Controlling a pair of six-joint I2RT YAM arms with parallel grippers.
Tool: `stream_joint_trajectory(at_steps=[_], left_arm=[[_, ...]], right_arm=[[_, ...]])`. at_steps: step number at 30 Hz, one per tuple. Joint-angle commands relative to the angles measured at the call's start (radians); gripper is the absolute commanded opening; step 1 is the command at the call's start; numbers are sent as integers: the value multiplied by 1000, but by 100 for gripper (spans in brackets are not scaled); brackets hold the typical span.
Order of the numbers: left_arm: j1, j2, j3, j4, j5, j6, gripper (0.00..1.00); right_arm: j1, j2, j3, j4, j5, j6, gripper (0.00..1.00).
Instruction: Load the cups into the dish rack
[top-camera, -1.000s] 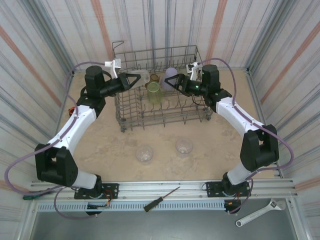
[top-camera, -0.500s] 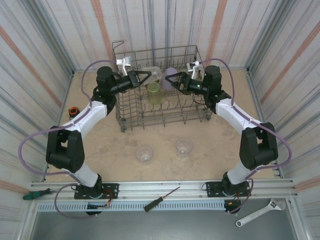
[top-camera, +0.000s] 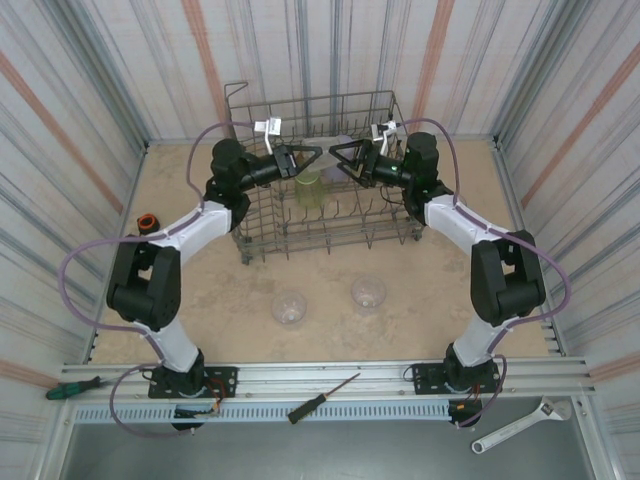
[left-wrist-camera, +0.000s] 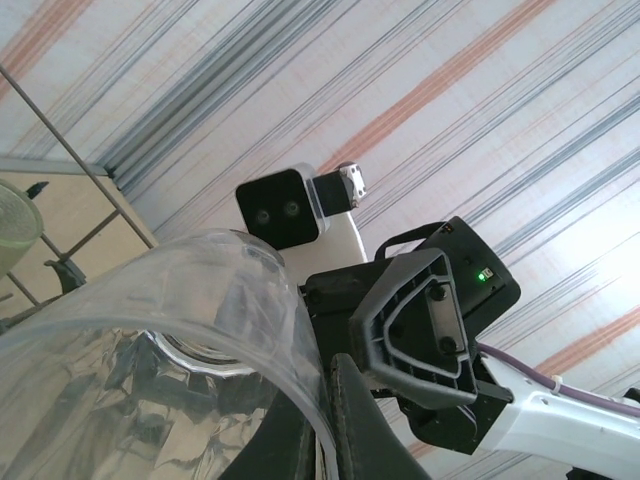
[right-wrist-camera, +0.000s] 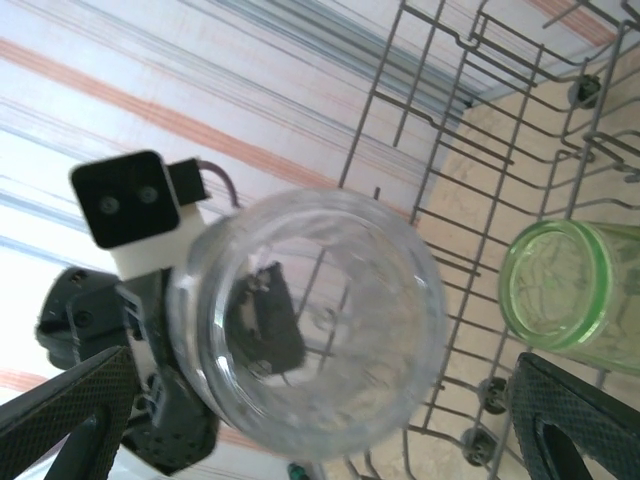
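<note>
Large grey wire dish rack (top-camera: 320, 238) at the far side of the worktop (top-camera: 200, 290), with a yellow-green plastic tumbler (right-wrist-camera: 565, 285) already in it. My left fingers (left-wrist-camera: 350, 430) pinch the wall of a clear plastic tumbler (right-wrist-camera: 305, 325) above the rack. My right fingers (right-wrist-camera: 575, 420) are spread wide either side of it. Looks like a handover: right must close squarely before left lets go.

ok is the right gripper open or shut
Open: the right gripper has its fingers spread wide in the right wrist view, closed on nothing.
</note>
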Motion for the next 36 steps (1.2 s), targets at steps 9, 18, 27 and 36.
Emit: stream_joint_trajectory(at_steps=[9, 18, 27, 36], left_arm=[[-27, 36, 22, 176, 12, -63, 0], [-36, 68, 37, 214, 16, -99, 0], [-38, 60, 19, 208, 10, -104, 24], [-36, -22, -7, 47, 4, 9, 85]], right_arm=[[-5, 13, -4, 163, -27, 117, 98], [-5, 20, -16, 214, -33, 156, 73], [-8, 13, -38, 239, -15, 163, 53], [-16, -17, -56, 169, 21, 107, 53]])
